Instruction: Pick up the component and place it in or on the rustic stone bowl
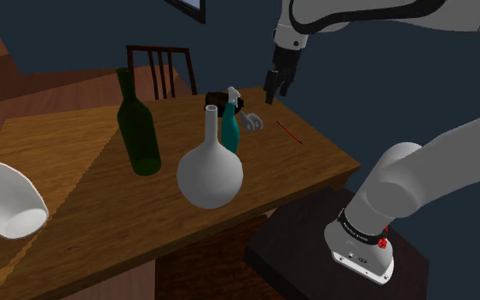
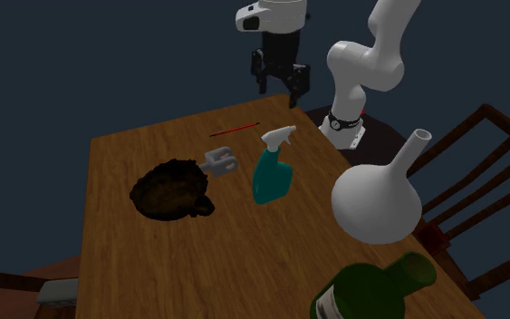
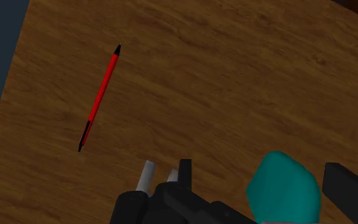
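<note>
Black gripper (image 2: pixel 278 89): jaws apart, empty, raised near the teal spray bottle (image 2: pixel 271 174).
Grey forked component (image 2: pixel 218 163): flat on wooden table (image 2: pixel 153 272), just beside the spray bottle.
Dark stone bowl (image 2: pixel 169 188): beyond the component from the spray bottle.
Red pen (image 2: pixel 235 130): near the spray bottle, apart.

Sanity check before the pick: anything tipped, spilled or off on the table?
Nothing spilled or toppled. The green bottle, white flask and teal spray bottle stand upright; the grey component lies beside the dark bowl. Only oddity: a red pen lies loose close to the edge of the table.
</note>
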